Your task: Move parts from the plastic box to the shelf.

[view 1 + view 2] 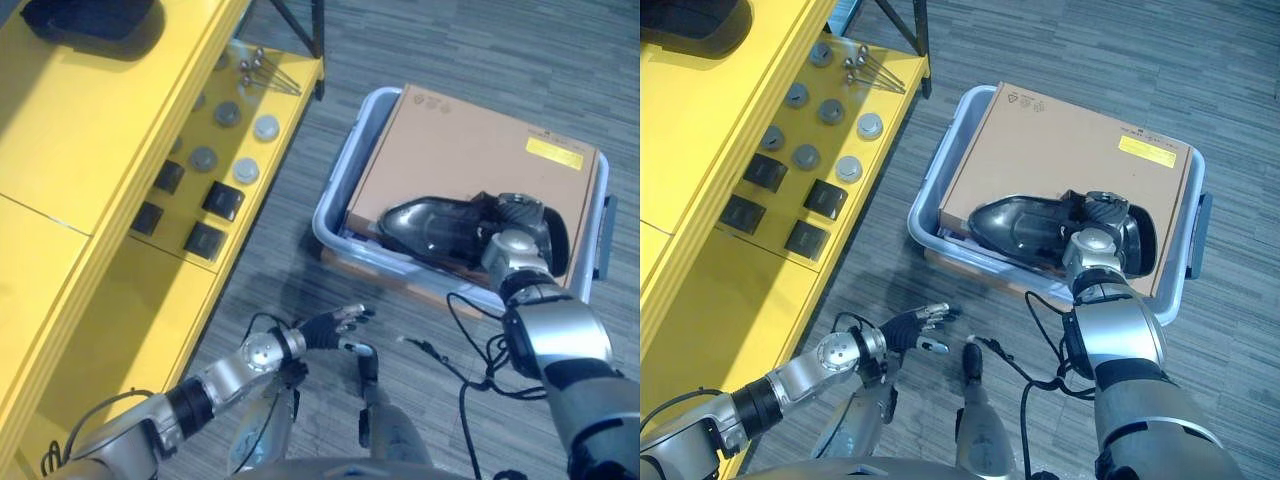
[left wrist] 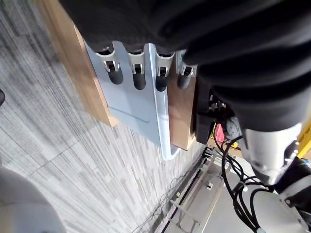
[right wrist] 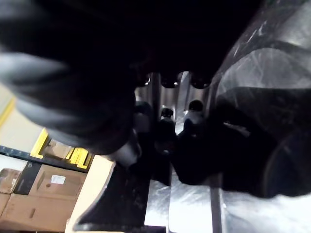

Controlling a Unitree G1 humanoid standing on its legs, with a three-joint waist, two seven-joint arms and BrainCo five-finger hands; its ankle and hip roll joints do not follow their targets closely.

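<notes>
**A:** So the right hand (image 1: 1102,232) is reaching down into the box (image 1: 335,205), onto that glossy black part (image 1: 1025,228) lying on the cardboard (image 1: 1060,160). Is it gripping yet?

**B:** Looks like it to me. In the right wrist view the fingers (image 3: 192,114) are curling in against the dark shiny surface, so I'd say they're wrapping round the part's end. It's murky in there though, so don't take that as gospel. The part is sitting in the box, resting on the cardboard, not lifted clear as far as I can see.

**A:** And the left hand (image 1: 335,325)?

**B:** It's hanging low over the floor between the shelf (image 1: 100,180) and the box, fingers (image 2: 138,73) straight and side by side, holding nothing.

**A:** Any tips for the pickup?

**B:** The part is long and slick, and the hand is grabbing one end, so I reckon it'll want to droop or twist. Firm wrap first, then lift straight up so it's clearing the box rim before swinging left. The shelf is already carrying discs (image 1: 246,171), black blocks (image 1: 222,200) and some pins (image 1: 262,70), so I'd be aiming for a bare yellow patch.
</notes>
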